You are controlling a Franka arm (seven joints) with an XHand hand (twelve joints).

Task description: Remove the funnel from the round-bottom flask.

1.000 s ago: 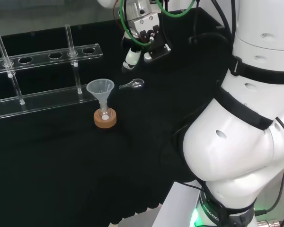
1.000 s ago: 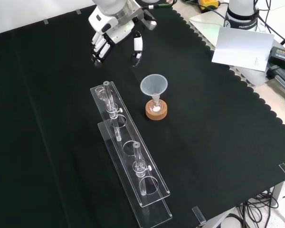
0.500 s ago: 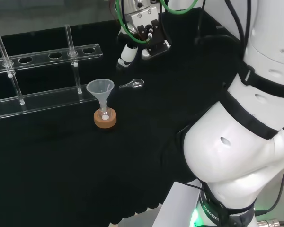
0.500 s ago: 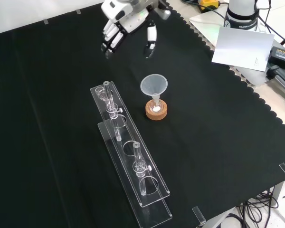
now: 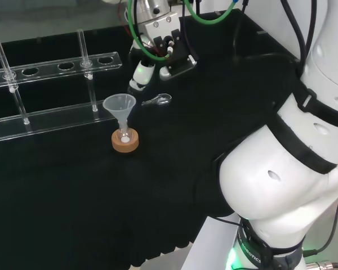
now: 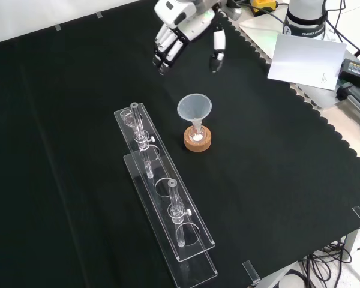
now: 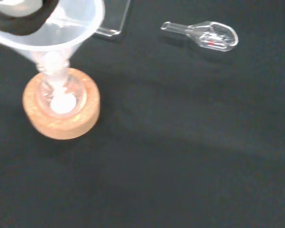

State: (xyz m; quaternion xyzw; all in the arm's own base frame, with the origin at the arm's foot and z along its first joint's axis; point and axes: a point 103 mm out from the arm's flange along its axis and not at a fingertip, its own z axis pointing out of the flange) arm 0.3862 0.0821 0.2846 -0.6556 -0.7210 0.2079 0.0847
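Observation:
A clear funnel (image 5: 119, 106) (image 6: 194, 108) (image 7: 66, 28) stands upright with its stem in a small round-bottom flask (image 5: 124, 135) (image 7: 60, 97). The flask sits in a cork ring (image 5: 125, 143) (image 6: 197, 141) (image 7: 61, 121). The hand (image 5: 158, 42) (image 6: 186, 21) hovers above the cloth, beyond the funnel in the head view and above it in the front view, apart from it. Its fingers (image 6: 165, 51) are straight and the thumb (image 6: 217, 48) is spread away, with nothing between them. A blurred fingertip (image 7: 19, 12) shows over the funnel's rim in the wrist view.
A small clear glass scoop (image 5: 158, 100) (image 7: 204, 35) lies on the cloth between the hand and the funnel. A clear two-tier tube rack (image 5: 56, 115) (image 6: 162, 198) with thin glass tubes stands left of the funnel. White paper (image 6: 306, 60) lies off the cloth's right edge.
The hand has moved left and a little down in the head view, rightward in the front view, closer to the funnel. Funnel, flask and rack have not moved.

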